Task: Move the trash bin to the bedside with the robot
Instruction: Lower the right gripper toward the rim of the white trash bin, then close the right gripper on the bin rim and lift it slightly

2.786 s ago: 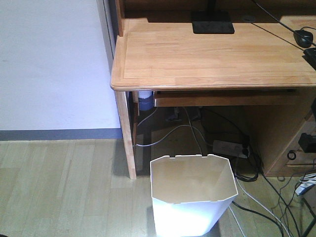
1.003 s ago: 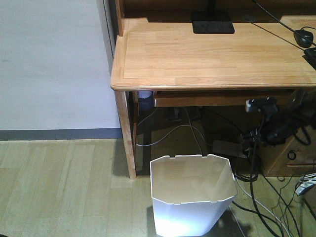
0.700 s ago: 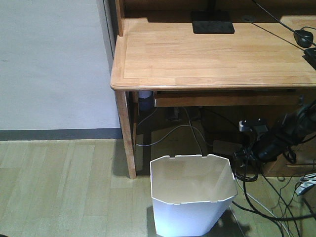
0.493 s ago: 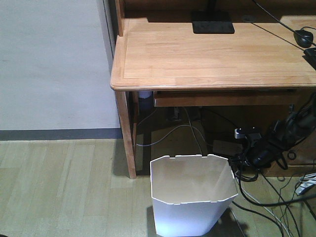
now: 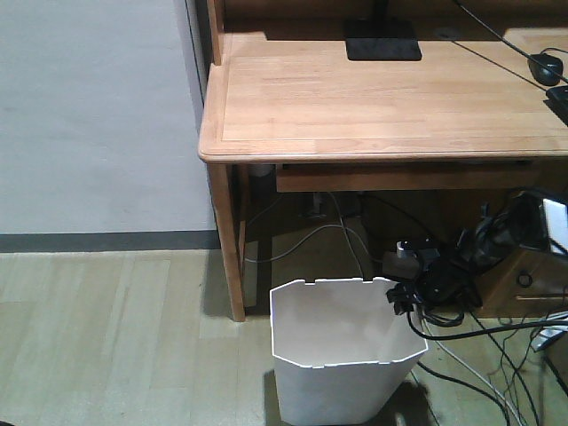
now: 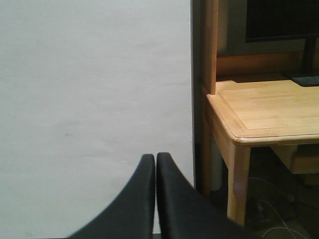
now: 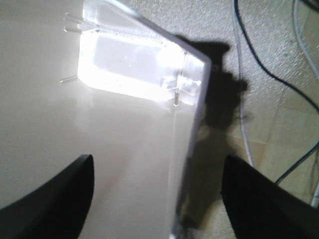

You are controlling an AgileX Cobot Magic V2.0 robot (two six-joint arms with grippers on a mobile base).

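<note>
The white trash bin (image 5: 342,377) stands on the floor in front of the desk, with its cream inside facing up. My right gripper (image 5: 401,297), on a slim black arm (image 5: 461,266) with trailing cables, sits at the bin's right rear rim. In the right wrist view the right gripper (image 7: 159,167) is open. One finger is over the bin's inside (image 7: 99,124) and the other is over the floor, with the thin bin wall (image 7: 182,149) between them, untouched. My left gripper (image 6: 152,158) is shut on nothing and faces a white wall. The bedside is out of view.
A light-wood desk (image 5: 382,98) overhangs the space behind the bin, and its leg (image 5: 229,248) stands left of the bin. Loose cables (image 5: 479,355) and a power strip lie on the floor to the right. A drawer unit (image 5: 528,284) stands at far right. Pale plank floor (image 5: 106,337) spreads to the left.
The right arm came into view from the right and dropped down and left until its gripper reached the bin's right rim. The bin has not moved.
</note>
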